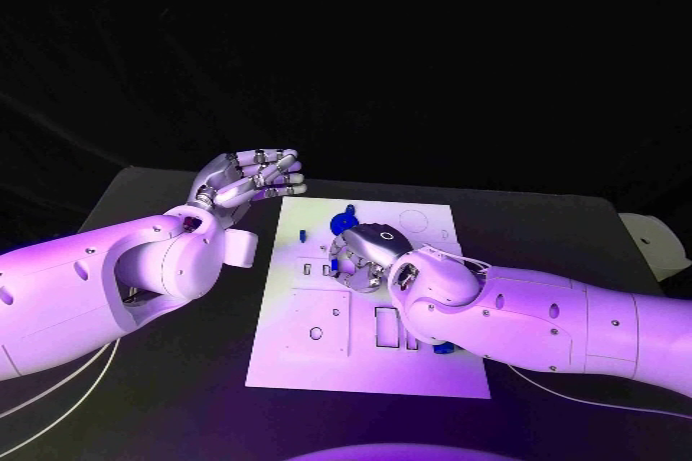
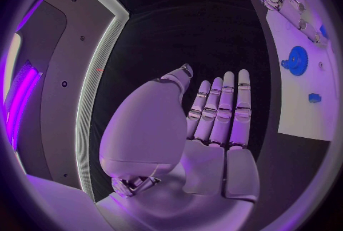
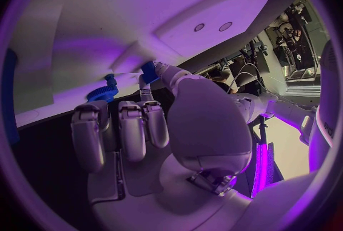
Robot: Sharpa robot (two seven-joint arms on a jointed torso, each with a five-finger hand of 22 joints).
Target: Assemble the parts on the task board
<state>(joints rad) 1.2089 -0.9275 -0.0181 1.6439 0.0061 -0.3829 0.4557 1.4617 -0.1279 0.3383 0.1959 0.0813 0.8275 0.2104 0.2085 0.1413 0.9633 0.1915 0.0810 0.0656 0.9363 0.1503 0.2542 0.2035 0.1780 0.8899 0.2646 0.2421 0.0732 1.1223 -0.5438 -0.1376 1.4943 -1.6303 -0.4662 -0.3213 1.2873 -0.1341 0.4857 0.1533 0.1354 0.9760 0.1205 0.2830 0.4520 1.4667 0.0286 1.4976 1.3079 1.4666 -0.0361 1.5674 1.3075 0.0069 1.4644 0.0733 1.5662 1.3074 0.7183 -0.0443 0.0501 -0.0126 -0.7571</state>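
Blue is the colour to watch: a small blue part (image 3: pixel 148 72) sits pinched between the thumb and a fingertip of the right hand (image 1: pixel 369 253), which hangs over the upper middle of the white task board (image 1: pixel 310 356), its other fingers curled down beside the pinch. In the right wrist view the piece is close to a raised pale block, with a blue gear (image 3: pixel 104 92) just beside it on the board; that gear (image 1: pixel 343 222) also shows beyond the hand in the head view, and another blue piece (image 1: pixel 443 347) peeps out from under the right forearm near the board's lower edge. I judge the step in hand to be seating the pinched part in its place on the board, though the socket itself is hidden behind the fingers, so I cannot tell whether the part is already partly in, only resting at the mouth or still clear of it. Doing it well likely means keeping the part square to the board, lowering it straight rather than at a slant, and holding the pinch light enough that the piece can settle into alignment without being forced. The curled fingers should stay off the gear so it is not nudged. The left hand (image 1: pixel 254 178) is held up off the black tabletop (image 1: pixel 562 241) at the board's far left corner, fingers straight and pressed side by side, holding nothing; it is well placed to steady the board's edge if the plate slides under the push.
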